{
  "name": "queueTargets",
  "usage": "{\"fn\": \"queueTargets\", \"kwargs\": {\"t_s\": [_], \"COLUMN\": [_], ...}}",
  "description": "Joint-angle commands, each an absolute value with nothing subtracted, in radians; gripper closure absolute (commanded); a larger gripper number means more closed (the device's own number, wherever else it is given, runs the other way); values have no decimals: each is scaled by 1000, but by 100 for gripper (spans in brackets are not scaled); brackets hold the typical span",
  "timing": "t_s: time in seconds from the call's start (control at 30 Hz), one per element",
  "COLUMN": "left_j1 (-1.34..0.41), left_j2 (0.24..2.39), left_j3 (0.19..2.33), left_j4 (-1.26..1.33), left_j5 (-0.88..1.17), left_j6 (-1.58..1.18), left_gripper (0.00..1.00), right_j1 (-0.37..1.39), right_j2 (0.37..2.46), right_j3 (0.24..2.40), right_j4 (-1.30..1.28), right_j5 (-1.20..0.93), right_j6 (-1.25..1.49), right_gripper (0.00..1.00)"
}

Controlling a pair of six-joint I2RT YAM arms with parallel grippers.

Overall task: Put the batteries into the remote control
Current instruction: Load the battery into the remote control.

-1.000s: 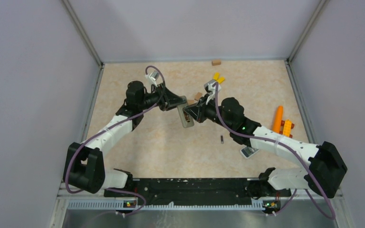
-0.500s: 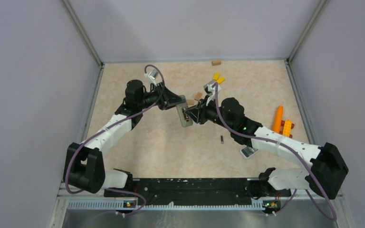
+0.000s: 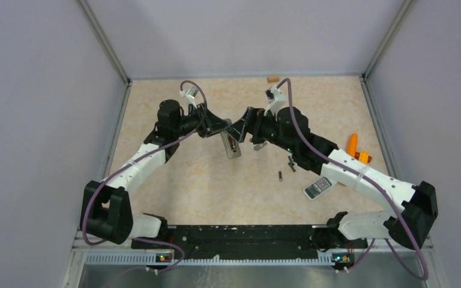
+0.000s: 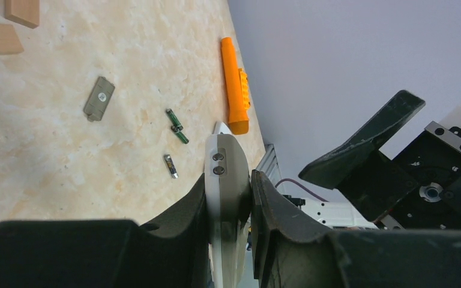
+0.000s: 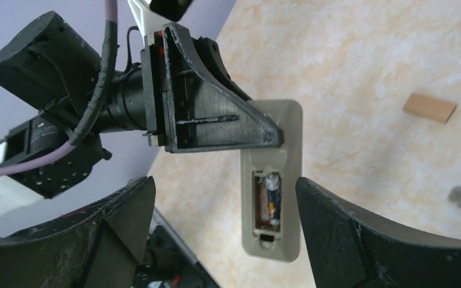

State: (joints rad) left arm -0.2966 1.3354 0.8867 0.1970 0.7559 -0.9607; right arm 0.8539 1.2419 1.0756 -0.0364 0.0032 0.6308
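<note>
Right wrist: my left fingers (image 5: pixel 216 123) pinch the remote (image 5: pixel 289 180); my right fingers (image 5: pixel 348 234) stand spread apart, facing the battery (image 5: pixel 273 201) in it.

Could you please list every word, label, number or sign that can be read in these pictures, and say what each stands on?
No text can be read in any view.
Buttons of the flat silver-grey remote: markings too small to read.
Wrapper of the dark battery seated in the open compartment of the beige plastic remote control: blurred, unreadable.
</note>
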Motion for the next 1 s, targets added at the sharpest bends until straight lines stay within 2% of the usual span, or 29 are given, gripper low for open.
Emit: {"fn": "queueTargets", "kwargs": {"t_s": [0.0,0.13,0.23,0.4,0.6,0.83,0.97], "left_j1": [-290,-289,-286,-272,-270,-270,-269], "left_j2": [1334,1321,1311,1283,1280,1266,1257], "left_j3": [924,916,910,908,901,899,889], "left_j4": [240,251,252,239,267,270,278], "left_j5": [726,700,684,691,692,692,718], "left_j6": [-906,-889,-879,-910,-972,-1008,-1030], "left_gripper": [100,100,100,100,100,100,100], "right_j1": [850,850,849,849,849,850,853], "right_j2": [1241,1200,1185,1140,1149,1201,1287], "right_j3": [1077,976,965,870,724,670,711], "right_j4": [-110,-44,-68,32,322,522,589], "right_j5": [12,24,73,99,5,-77,-162], "right_j6": [933,1131,1199,1347,1560,1712,1765], "right_gripper": [11,9,9,6,6,6,6]}}
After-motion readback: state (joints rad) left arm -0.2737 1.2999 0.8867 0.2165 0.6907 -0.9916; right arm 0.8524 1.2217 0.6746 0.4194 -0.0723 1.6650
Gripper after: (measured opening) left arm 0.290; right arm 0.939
